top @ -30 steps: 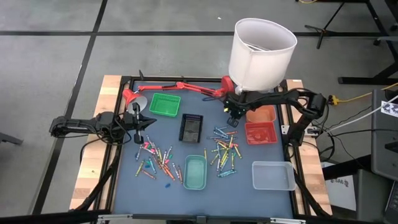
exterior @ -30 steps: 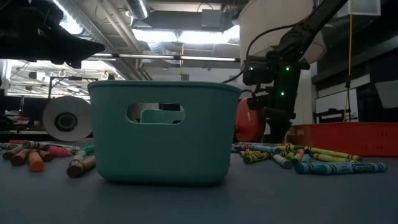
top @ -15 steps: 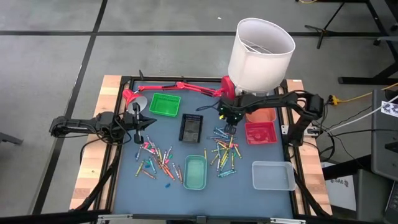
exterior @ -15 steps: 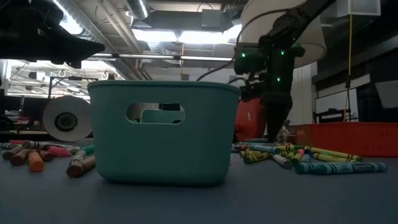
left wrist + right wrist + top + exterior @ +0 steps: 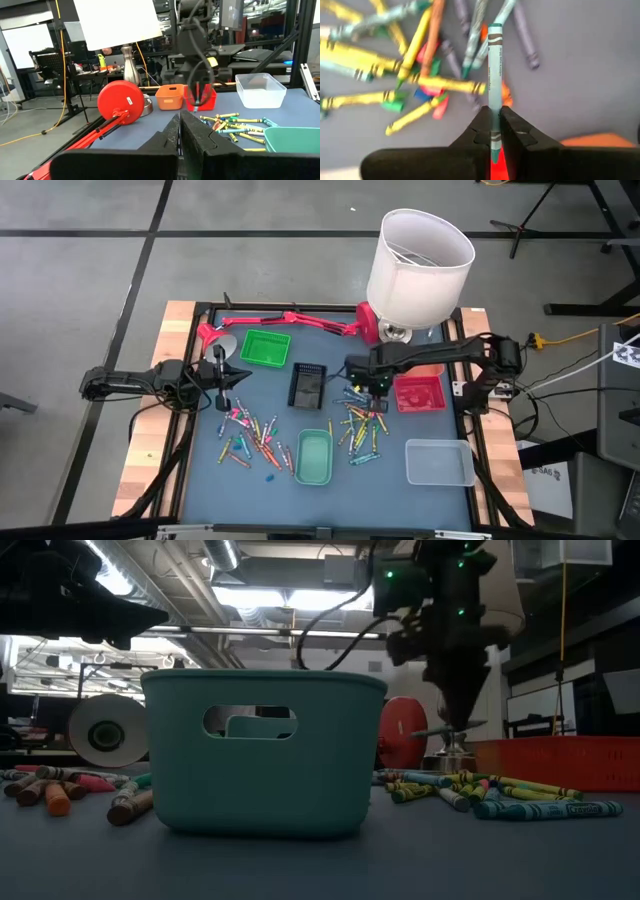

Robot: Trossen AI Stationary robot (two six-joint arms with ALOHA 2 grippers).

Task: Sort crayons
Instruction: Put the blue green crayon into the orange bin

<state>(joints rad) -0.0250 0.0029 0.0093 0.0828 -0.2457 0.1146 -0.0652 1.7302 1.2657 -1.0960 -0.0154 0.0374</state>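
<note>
Holding one teal crayon (image 5: 495, 85) pinched crosswise, right hand (image 5: 381, 387) above crayon pile (image 5: 362, 423), just beside red tray (image 5: 418, 394). Left hand (image 5: 232, 376) shut empty, near green tray (image 5: 265, 347).

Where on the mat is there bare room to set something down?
Free: the near strip below the teal tray and the clear tray, and the mat's near left corner. Crowded: the crayon piles either side of the teal tray.

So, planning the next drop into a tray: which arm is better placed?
Right, probably. Its tool is shut on a teal crayon above the right-hand pile, near the red tray. The left tool waits shut and empty at the table's left edge.
</note>
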